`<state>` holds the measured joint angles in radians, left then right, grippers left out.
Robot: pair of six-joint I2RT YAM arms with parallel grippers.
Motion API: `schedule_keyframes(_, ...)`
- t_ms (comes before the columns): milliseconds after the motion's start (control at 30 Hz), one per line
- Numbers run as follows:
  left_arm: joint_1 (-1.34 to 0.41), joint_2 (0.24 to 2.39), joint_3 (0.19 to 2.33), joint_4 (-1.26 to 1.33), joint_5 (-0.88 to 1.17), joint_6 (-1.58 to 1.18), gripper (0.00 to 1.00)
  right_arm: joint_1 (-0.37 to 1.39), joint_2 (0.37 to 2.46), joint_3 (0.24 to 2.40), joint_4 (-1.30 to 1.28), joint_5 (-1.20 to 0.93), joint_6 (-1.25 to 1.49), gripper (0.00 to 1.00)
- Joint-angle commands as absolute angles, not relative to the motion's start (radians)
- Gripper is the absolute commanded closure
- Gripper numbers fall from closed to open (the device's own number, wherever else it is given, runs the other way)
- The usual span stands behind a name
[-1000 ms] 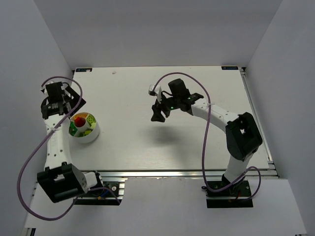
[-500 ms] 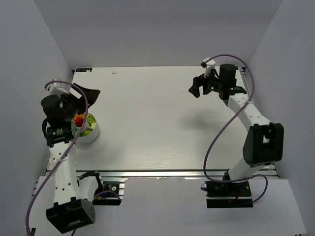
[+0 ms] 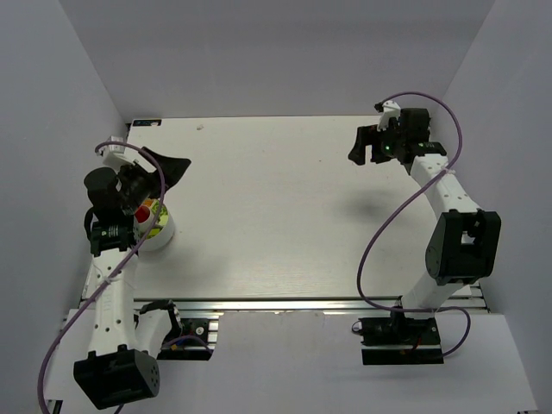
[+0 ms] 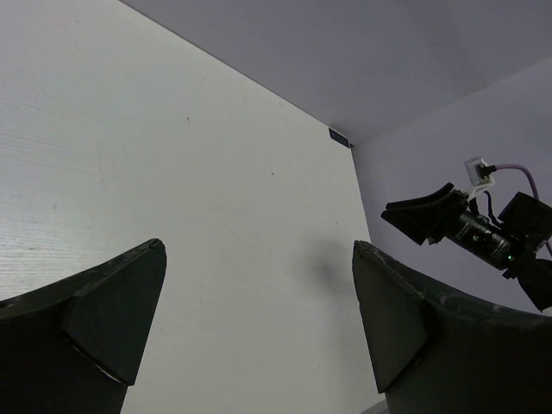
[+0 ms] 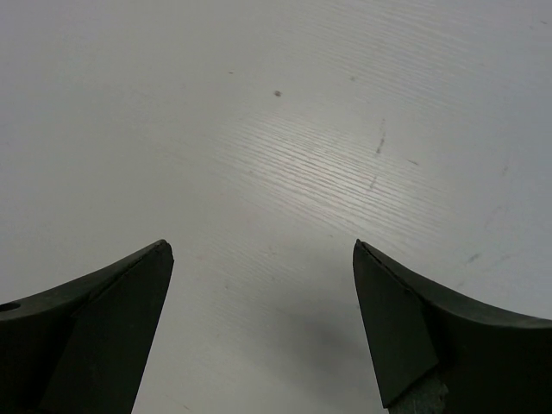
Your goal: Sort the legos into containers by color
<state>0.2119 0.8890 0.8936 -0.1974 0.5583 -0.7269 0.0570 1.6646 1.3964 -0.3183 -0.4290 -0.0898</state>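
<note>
Nearest me in the overhead view, at the left edge of the frame, the round white dish (image 3: pixel 163 231) sits on the table (image 3: pixel 276 233), partly hidden under my left arm (image 3: pixel 110 259). The legos (image 3: pixel 145 212) I can make out lie inside it as red, yellow and green bits. I cannot tell which compartment each is in. Just above the dish, the left gripper (image 3: pixel 172 164) hangs in the air with its fingers spread wide, and its wrist camera shows tabletop between them and the wall beyond. Farthest off, in the upper right of the frame, the right gripper (image 3: pixel 367 147) hovers above the table, also spread wide and pinching nothing.
</note>
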Motion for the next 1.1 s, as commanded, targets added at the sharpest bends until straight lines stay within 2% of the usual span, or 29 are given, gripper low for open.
schedule_keyframes(0, 0.198, 0.867, 0.877, -0.179, 0.552, -0.733, 0.02, 0.072, 1.633, 1.439, -0.34, -0.22, -0.046, 0.11)
schedule_keyframes(133, 0.195, 0.865, 0.887, -0.205, 0.54, -0.721, 0.02, 0.072, 1.657, 1.499, -0.422, -0.169, -0.043, 0.11)
schedule_keyframes(400, 0.195, 0.871, 0.928, -0.27, 0.519, -0.69, 0.02, 0.072, 1.503, 1.35, -0.255, -0.278, 0.021, 0.11)
schedule_keyframes(667, 0.195, 0.876, 0.956, -0.314, 0.506, -0.664, 0.02, 0.071, 1.486, 1.319, -0.245, -0.394, 0.003, 0.11)
schedule_keyframes(1067, 0.195, 0.851, 0.951, -0.333, 0.495, -0.649, 0.02, 0.071, 1.513, 1.35, -0.281, -0.339, -0.025, 0.1)
